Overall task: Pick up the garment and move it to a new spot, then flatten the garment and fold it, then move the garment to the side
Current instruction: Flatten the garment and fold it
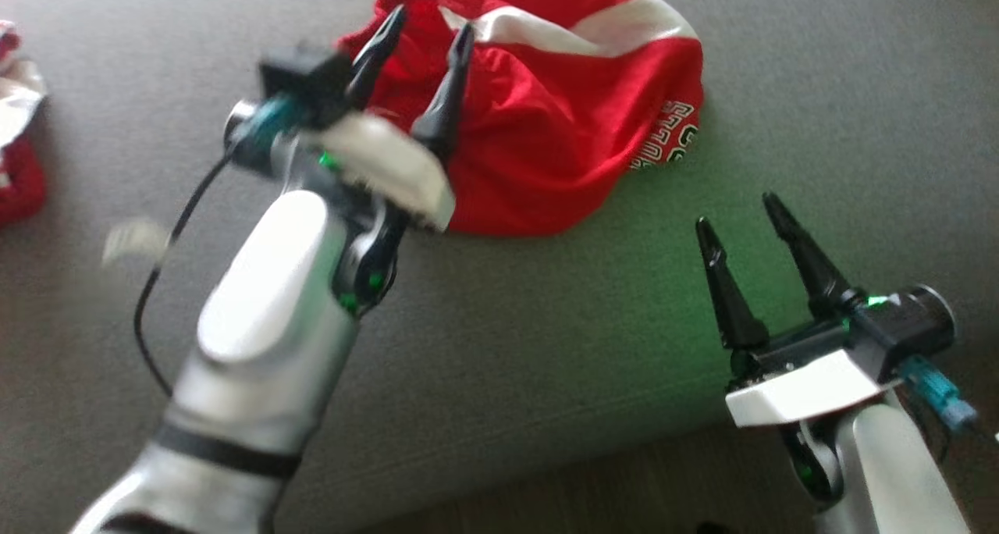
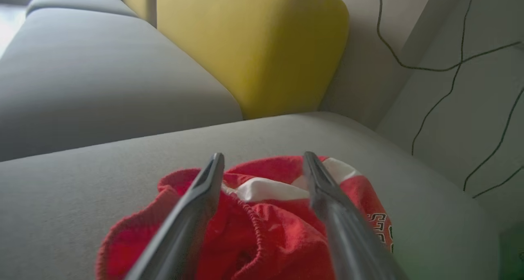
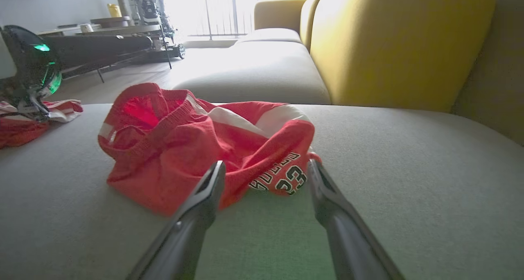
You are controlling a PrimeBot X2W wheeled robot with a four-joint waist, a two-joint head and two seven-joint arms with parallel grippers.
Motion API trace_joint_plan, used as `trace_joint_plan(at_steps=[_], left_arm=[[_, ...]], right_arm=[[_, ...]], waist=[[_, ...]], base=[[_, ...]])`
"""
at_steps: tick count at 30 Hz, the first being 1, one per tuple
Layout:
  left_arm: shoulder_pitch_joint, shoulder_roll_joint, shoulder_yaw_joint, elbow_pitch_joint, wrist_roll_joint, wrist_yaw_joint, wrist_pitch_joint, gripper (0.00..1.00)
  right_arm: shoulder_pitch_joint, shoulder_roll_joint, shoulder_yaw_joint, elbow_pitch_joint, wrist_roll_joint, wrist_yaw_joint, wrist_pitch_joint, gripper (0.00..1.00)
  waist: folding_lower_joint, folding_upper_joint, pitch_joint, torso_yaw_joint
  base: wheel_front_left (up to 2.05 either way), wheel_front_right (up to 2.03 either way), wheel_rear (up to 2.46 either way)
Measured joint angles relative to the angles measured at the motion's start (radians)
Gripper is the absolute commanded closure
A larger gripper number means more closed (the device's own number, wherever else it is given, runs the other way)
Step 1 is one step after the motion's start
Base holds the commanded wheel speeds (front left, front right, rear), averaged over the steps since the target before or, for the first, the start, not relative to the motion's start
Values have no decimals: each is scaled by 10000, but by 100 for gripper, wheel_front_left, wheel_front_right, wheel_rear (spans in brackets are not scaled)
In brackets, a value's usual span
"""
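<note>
- On the grey sofa seat [image 1: 546,347], the red garment [image 1: 562,112] with white stripes lies crumpled in a heap, with lettering at its right edge.
- The left gripper [image 1: 431,20] hangs over the heap's left part, fingers spread with nothing between them. The head view is blurred there, so the tips may or may not touch the cloth.
- The right gripper [image 1: 739,211], spread and empty, is over bare seat near the garment's lower right.
- A yellow cushion [image 2: 254,46] stands behind the seat.
- Another red-and-white cloth [image 1: 15,151] lies far left.
</note>
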Motion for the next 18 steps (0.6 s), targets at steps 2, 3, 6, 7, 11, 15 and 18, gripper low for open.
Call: trace_joint_plan(at_steps=[2, 3, 6, 7, 11, 15, 18], left_arm=[[-571, -2, -336, 374, -205, 157, 414, 0], [-837, -13, -491, 558, -464, 255, 627, 0], [-1504, -50, -821, 1260, -704, 690, 1195, 0], [-1668, -54, -851, 1469, -702, 786, 1296, 0], [-2096, -59, -796, 2157, -729, 1120, 1384, 0], [-2121, -50, -754, 2750, -853, 1191, 1396, 0], [-2181, -52, -765, 3170, -869, 1183, 1582, 0]], right_arm=[[-128, 0, -12, -31, 36, 0, 0, 0], [-173, 0, -15, -48, 36, 0, 0, 0], [-212, 0, -40, -73, 111, 0, 0, 0], [-218, 0, -44, -79, 111, 0, 0, 0], [-353, 0, -50, -86, 125, 0, 0, 0], [-380, 0, -56, -136, 150, 0, 0, 0], [-382, 0, -35, -140, 211, 0, 0, 0]], waist=[[-1, 0, 215, -132], [0, 0, 314, -197], [0, 0, 574, -370], [0, 0, 637, -424], [-1, 0, 804, -600], [-3, 0, 783, -674], [-3, 0, 773, -734]], base=[[0, 0, 0], [0, 0, 0], [0, 0, 0], [0, 0, 0], [0, 0, 0], [0, 0, 0], [0, 0, 0]])
